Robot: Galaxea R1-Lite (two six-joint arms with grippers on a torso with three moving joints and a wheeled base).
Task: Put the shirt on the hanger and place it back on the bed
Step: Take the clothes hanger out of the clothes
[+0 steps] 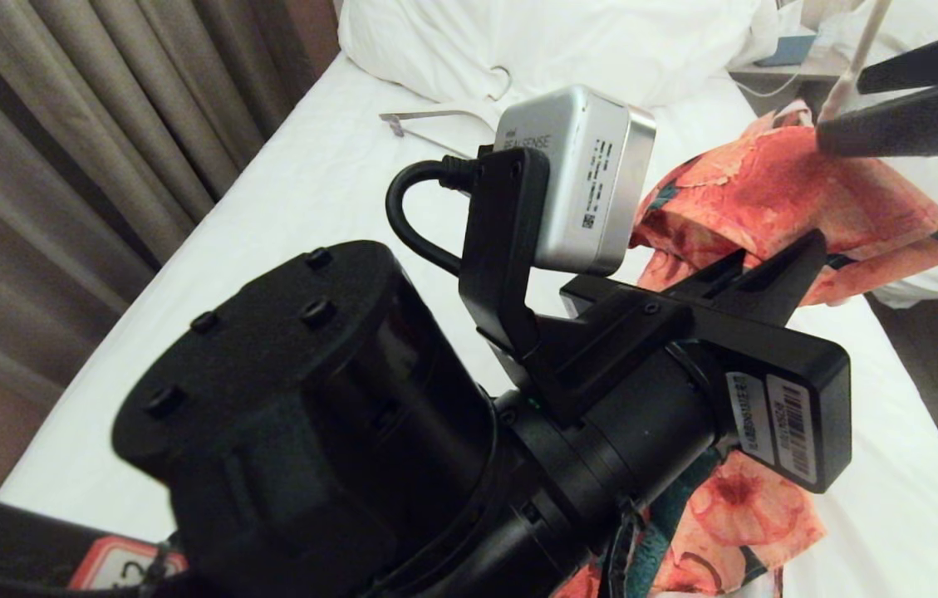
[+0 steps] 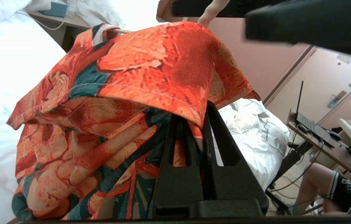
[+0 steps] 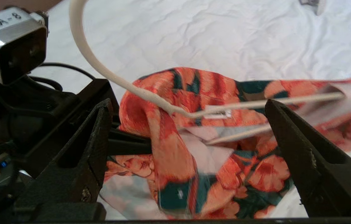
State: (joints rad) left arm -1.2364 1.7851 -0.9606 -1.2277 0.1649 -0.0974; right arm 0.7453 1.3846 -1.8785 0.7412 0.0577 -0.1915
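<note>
- Left arm's black wrist and silver camera fill the near head view; beyond them the left gripper (image 2: 194, 124) is pinched tight on a fold of the shirt (image 2: 138, 74), holding the floral cloth up off the bed (image 1: 286, 199).
- Shirt hangs bunched: one part is draped high near the right arm, the rest trails down past the left wrist toward the sheet.
- Hanger (image 3: 100, 67), thin and cream, has its wire threaded into the collar area; the arm of the wire runs inside the cloth, and the hook end curves up and out of view.
- Right gripper (image 3: 187, 124) stands spread wide, its black jaws on either side of the hanger neck and collar without touching either. What holds the hanger up cannot be told.
- A second white hanger (image 1: 444, 112) lies apart on the sheet near the pillow (image 1: 535, 37).
- Person's bare legs (image 2: 321, 186) show by a desk in the left wrist view, well away.
- Judged progress: about midway. At least one shoulder seems on the wire; the other shoulder looks unseated, cloth uneven.
- Left to do: seat the shirt squarely, then lay hanger and shirt down on the bed.
</note>
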